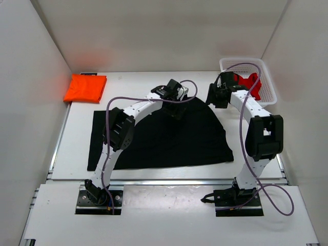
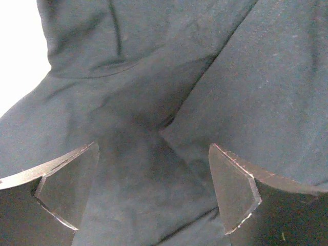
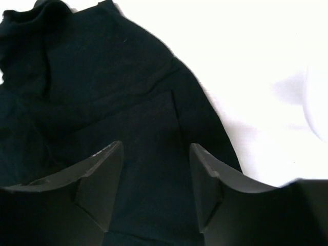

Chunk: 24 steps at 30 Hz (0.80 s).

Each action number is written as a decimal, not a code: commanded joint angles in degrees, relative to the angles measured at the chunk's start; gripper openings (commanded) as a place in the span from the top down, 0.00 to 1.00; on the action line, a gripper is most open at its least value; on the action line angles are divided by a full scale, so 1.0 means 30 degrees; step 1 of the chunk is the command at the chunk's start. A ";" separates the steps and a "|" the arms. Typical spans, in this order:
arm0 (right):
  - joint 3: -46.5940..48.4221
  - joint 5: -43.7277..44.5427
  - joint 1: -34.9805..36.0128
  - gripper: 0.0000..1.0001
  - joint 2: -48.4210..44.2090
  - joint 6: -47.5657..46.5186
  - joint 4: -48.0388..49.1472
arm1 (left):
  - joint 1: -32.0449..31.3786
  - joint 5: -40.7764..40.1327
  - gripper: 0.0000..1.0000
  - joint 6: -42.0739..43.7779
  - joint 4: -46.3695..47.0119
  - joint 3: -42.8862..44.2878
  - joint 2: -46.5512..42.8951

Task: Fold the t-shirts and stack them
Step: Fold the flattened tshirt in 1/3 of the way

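Black t-shirt (image 1: 164, 138) lies creased under the left gripper (image 2: 154, 154) and right gripper (image 3: 156, 148), both parted, empty; I'd regrip far corners evenly.

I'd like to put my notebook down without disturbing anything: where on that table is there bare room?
Bare table shows along the far edge between the orange shirt and the left gripper, and left of the black shirt, in front of the orange one. The far right is crowded: the basket holding the red shirt, with the right gripper close beside it.
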 commanded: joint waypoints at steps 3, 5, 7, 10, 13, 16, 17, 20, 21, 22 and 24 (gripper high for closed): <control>-0.2841 0.1334 0.0432 0.38 -0.4826 0.0240 -0.1363 | 0.1178 -0.0666 0.02 0.1195 -0.0320 0.0243 -0.4773; -0.4803 0.1482 0.0259 0.37 -0.6500 0.0940 -0.2157 | 0.1880 -0.1479 0.01 0.2215 -0.0350 -0.0517 -0.6269; -0.7556 0.1569 -0.0646 0.38 -0.8428 0.1671 -0.3706 | 0.2672 -0.2567 0.02 0.2543 -0.0233 -0.2357 -0.8373; -1.0430 0.1540 -0.1849 0.40 -1.0772 0.2848 -0.5201 | 0.4869 -0.4473 0.01 0.2107 -0.0408 -0.5779 -1.1155; -1.2281 0.2242 -0.2202 0.40 -1.2475 0.3843 -0.6317 | 0.7997 -0.5934 0.02 0.1754 -0.0524 -0.9589 -1.3473; -1.4037 0.0958 -0.3108 0.40 -1.3124 0.4401 -0.6760 | 1.0869 -0.6174 0.01 0.1636 -0.0964 -1.2464 -1.5028; -1.4711 0.0490 -0.3460 0.40 -1.3329 0.4807 -0.6586 | 1.1430 -0.6116 0.01 0.1695 -0.1110 -1.3403 -1.5498; -1.6032 -0.0333 -0.3464 0.40 -1.3623 0.5105 -0.5564 | 1.3658 -0.6466 0.01 0.2280 -0.1752 -1.5367 -1.6437; -1.6181 -0.0509 -0.3609 0.40 -1.3566 0.5308 -0.5327 | 1.4126 -0.6467 0.01 0.2513 -0.2162 -1.5926 -1.6498; -1.6443 -0.0800 -0.3755 0.40 -1.3391 0.5426 -0.4919 | 1.4624 -0.6554 0.02 0.2719 -0.2282 -1.6251 -1.6615; -1.6592 -0.0833 -0.3873 0.39 -1.3186 0.5632 -0.4157 | 1.5651 -0.6527 0.01 0.2838 -0.2778 -1.7712 -1.7141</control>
